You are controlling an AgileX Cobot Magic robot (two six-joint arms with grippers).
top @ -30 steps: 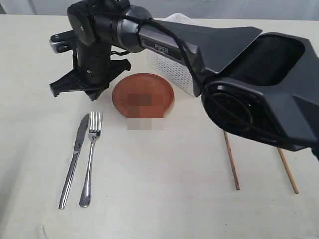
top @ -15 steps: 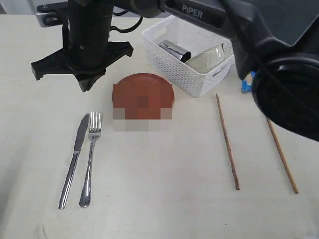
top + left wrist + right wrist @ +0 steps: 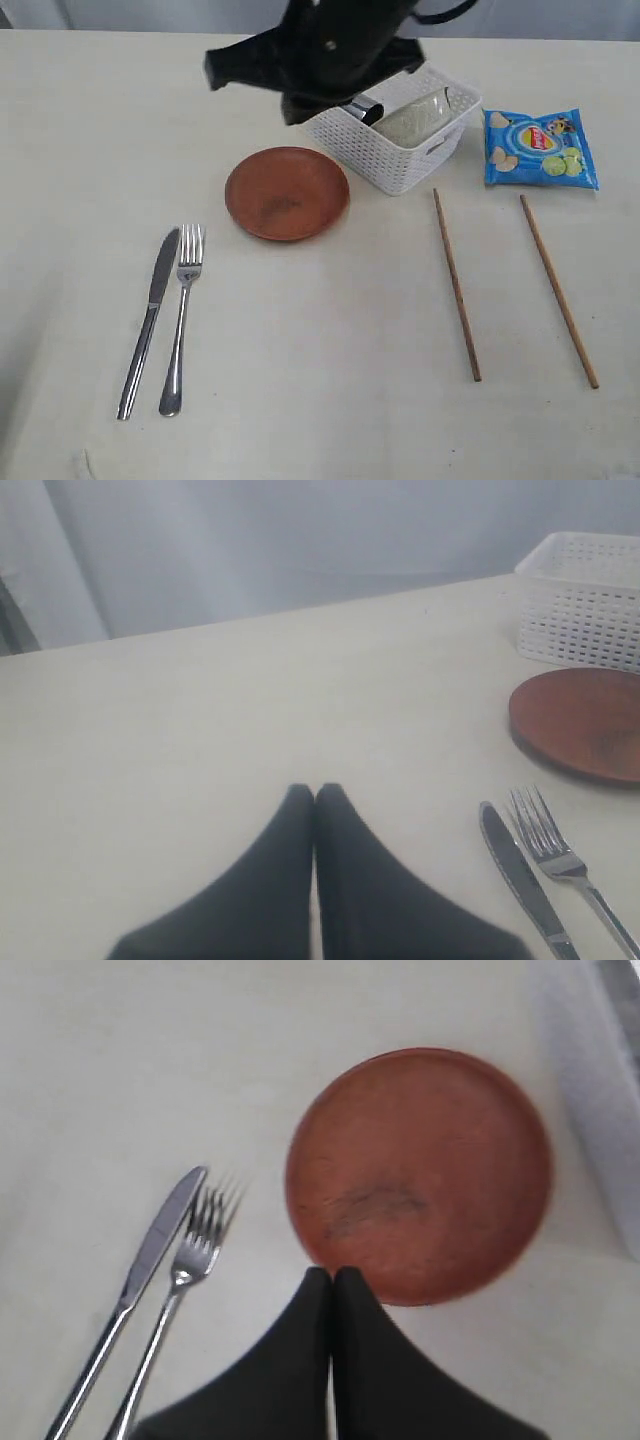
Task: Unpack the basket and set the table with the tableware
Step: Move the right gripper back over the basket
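Note:
The reddish-brown plate [image 3: 287,193] lies on the table [image 3: 320,420], with the steel knife [image 3: 148,320] and fork [image 3: 182,315] side by side to its left. Two wooden chopsticks [image 3: 457,285] [image 3: 558,290] lie apart on the right. The white basket [image 3: 385,150] behind the plate holds a steel cup [image 3: 360,106] and a clear glass [image 3: 415,118]. My right arm's black wrist [image 3: 320,55] hangs over the basket's left end. Its gripper [image 3: 332,1275] is shut and empty above the plate [image 3: 420,1170]. My left gripper [image 3: 315,792] is shut and empty over bare table, left of the knife [image 3: 520,875]. No spoon shows.
A blue chip bag [image 3: 540,148] lies to the right of the basket. In the left wrist view the fork [image 3: 560,855], plate [image 3: 580,725] and basket [image 3: 585,600] sit off to one side, with a grey curtain behind the table's far edge.
My right arm has swung up and to the right, from left of the plate to over the basket's left end, uncovering the basket, chip bag and chopsticks. The tableware has not moved.

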